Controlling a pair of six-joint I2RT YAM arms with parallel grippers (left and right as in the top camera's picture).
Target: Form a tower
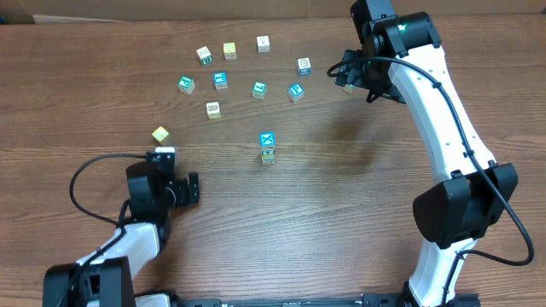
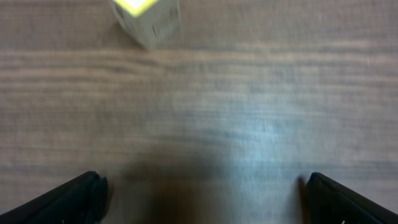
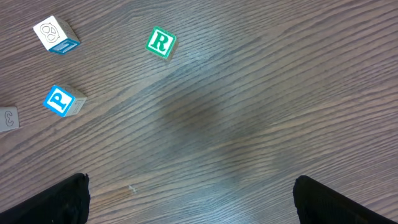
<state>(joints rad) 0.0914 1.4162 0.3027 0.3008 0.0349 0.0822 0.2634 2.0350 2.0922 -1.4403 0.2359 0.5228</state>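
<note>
My tower [image 1: 267,147] stands mid-table, only a short stack with a blue cube on top. Loose cubes [image 1: 221,80] arc from its 10 to 1 o'clock, so I judge most stacking remains. My left gripper [image 1: 193,189] at its 8 and right gripper [image 1: 343,75] at its 1 both gape wide, empty.

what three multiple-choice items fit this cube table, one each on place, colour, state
1. The tower stands: A) near the middle of the table B) at the far right corner C) at the left edge
2. The cube nearest the left gripper is topped: A) red B) yellow C) black
3. Both grippers are: A) shut on cubes B) shut, empty C) open, empty

1 A, it sits mid-table; 2 B, the yellow cube lies just beyond it; 3 C, the right gripper, like the left, stands wide over bare wood.
</note>
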